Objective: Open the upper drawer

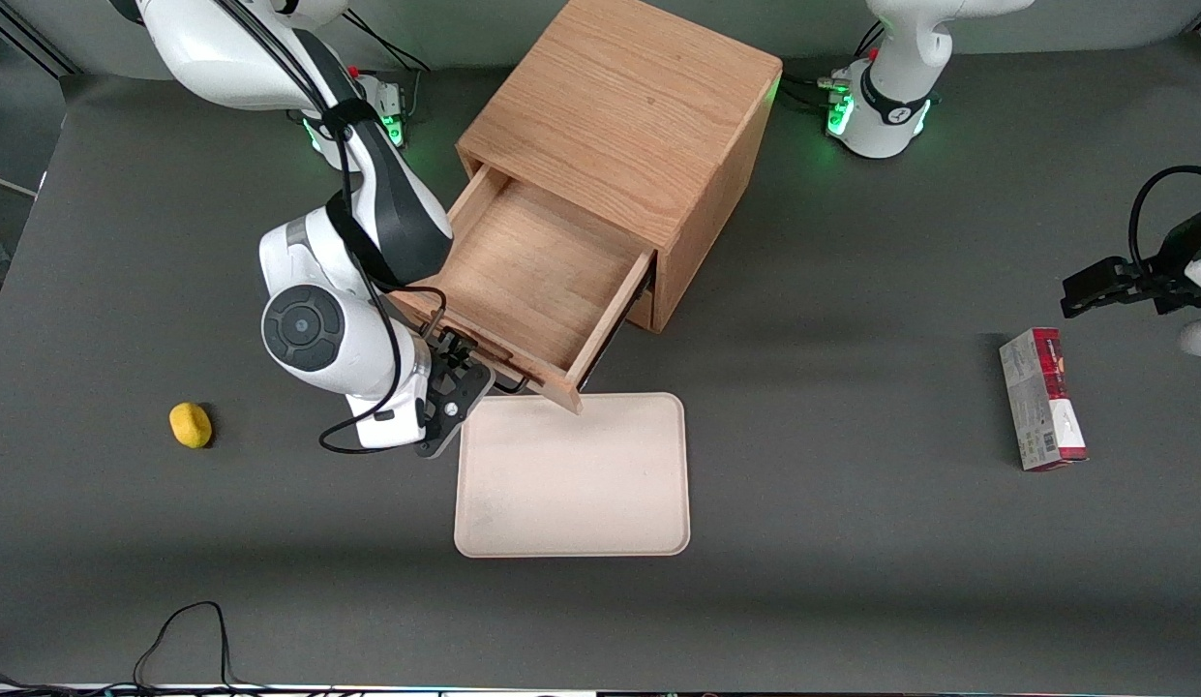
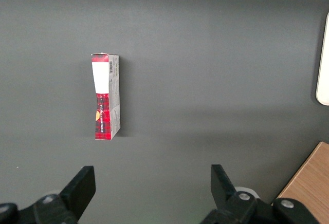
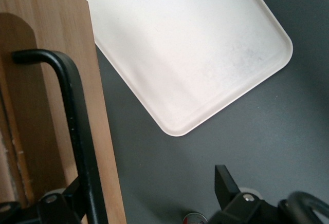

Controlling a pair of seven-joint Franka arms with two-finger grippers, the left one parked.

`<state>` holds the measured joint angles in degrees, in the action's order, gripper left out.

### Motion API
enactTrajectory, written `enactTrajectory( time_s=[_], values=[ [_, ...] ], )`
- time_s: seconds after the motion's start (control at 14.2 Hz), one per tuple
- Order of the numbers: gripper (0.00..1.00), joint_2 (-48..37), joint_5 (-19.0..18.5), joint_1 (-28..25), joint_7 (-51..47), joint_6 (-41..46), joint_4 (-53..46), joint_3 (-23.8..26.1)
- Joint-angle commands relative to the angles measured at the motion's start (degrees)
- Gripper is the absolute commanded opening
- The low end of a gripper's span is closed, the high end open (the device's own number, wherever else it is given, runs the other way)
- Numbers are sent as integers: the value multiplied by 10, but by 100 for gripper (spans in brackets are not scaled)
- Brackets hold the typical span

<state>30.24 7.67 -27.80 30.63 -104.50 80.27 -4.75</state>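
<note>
Black fingers [image 3: 226, 183] are spread wide and grip nothing. The wire bar handle [image 3: 77, 131] runs just beside one finger, and whether they touch can't be told. The gripper [image 1: 455, 387] sits just below centre of the front view, at the drawer front's edge toward the working arm's end of the table [image 1: 852, 600].

The upper drawer [image 1: 523, 281] is pulled well out of the wooden cabinet [image 1: 629, 126], mid-frame in the front view. It's angled, with its front panel [image 3: 51, 29] facing the lower part of the frame. The oak floor inside is bare.

Edges: the drawer front's nearest corner overlaps the rim of the beige tray [image 1: 573, 474] in the front view. The wrist view shows the same overlap, panel edge across the tray [image 3: 195, 54]. The tray lies flat in the lower middle of the frame, nearer the camera than the cabinet.

Open room: bare grey table all round the gripper's outer side.
- The yellow lump [image 1: 191, 425] lies well apart from the gripper, toward the working arm's end.
- The red and white box [image 1: 1042, 399] lies flat toward the parked arm's end, well apart from the cabinet. The left wrist view also shows it [image 2: 106, 96].
</note>
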Motion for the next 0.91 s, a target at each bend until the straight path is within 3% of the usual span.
enactTrajectory(
  time_s=[0.0,0.84],
  values=[
    [100,20,6,9,11,12,-34,0],
    [100,8,4,13,-12,65,-106,-13]
  ],
)
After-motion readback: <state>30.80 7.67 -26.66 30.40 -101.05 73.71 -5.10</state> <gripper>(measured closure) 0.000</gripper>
